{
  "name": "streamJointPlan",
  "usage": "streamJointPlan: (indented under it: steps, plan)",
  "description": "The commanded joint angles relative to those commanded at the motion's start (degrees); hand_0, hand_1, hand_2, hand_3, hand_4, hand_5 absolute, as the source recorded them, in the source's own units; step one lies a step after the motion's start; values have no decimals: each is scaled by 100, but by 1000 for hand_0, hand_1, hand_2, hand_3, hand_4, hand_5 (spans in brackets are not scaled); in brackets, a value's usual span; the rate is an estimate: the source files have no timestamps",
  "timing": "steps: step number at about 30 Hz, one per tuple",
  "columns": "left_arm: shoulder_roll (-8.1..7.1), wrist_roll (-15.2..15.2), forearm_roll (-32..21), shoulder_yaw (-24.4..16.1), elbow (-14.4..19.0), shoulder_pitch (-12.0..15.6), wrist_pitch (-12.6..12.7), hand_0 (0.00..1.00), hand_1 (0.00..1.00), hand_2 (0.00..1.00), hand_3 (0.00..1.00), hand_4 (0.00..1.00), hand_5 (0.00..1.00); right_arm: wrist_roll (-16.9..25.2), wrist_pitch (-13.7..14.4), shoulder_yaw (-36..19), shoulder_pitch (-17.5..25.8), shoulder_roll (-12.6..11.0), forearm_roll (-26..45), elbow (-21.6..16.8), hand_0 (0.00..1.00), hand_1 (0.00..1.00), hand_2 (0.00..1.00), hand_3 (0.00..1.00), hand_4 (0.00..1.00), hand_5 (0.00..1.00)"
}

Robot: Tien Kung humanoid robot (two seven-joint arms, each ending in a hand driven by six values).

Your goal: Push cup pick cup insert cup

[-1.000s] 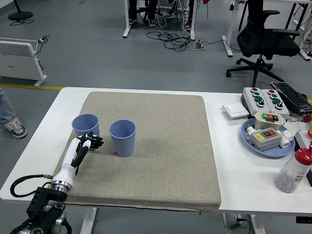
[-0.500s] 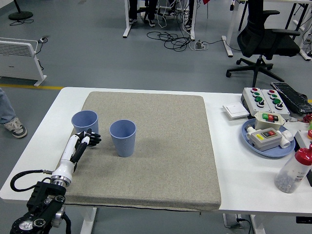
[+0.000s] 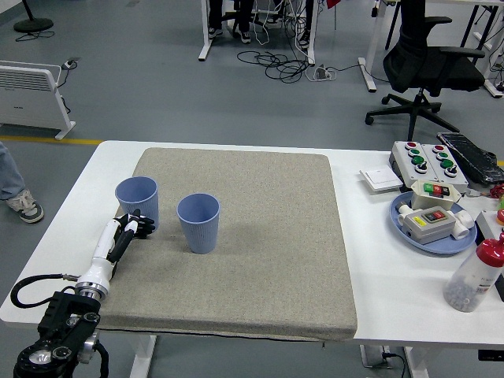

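Two blue ribbed cups stand upright on the grey mat (image 3: 260,260). The left cup (image 3: 137,201) is near the mat's left edge; the other cup (image 3: 198,222) stands a short way to its right. My left hand (image 3: 134,225) reaches in from the lower left, its black fingers loosely curled at the left cup's lower front, touching or almost touching it and holding nothing. The right arm is out of sight.
On the white table (image 3: 402,283) right of the mat are a blue plate (image 3: 431,224) with button boxes, a white button box (image 3: 427,157), a small white box (image 3: 381,179) and a red-capped bottle (image 3: 476,276). A black cable (image 3: 31,285) loops at the lower left.
My left arm has drawn back to the left and toward me; the left cup has shifted slightly away from me. The other cup has stayed put.
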State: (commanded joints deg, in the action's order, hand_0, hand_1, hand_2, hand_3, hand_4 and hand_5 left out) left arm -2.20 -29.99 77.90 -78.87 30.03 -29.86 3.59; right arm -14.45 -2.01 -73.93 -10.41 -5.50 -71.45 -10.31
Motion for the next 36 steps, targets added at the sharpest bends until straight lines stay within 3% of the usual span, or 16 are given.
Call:
streamJointPlan:
  steps: [19, 27, 33, 36]
  plan:
    - [168, -81, 464, -419, -712, -575, -136, 554, 557, 511, 468, 519, 998, -6, -3, 89, -1, 18, 6, 0, 725, 662, 671, 590, 106, 530]
    - [220, -95, 721, -684, -955, -671, -189, 558, 556, 511, 467, 518, 998, -8, -5, 127, 3, 23, 17, 0, 725, 662, 671, 590, 107, 533]
    - [100, -68, 462, -351, -657, -514, -128, 559, 557, 512, 468, 519, 998, -10, -3, 130, 6, 22, 35, 0, 725, 662, 671, 590, 107, 531]
    - [-37, -42, 385, -102, -284, -295, 152, 536, 549, 503, 464, 530, 998, -10, -4, 113, 9, 19, 34, 0, 725, 662, 672, 590, 107, 533]
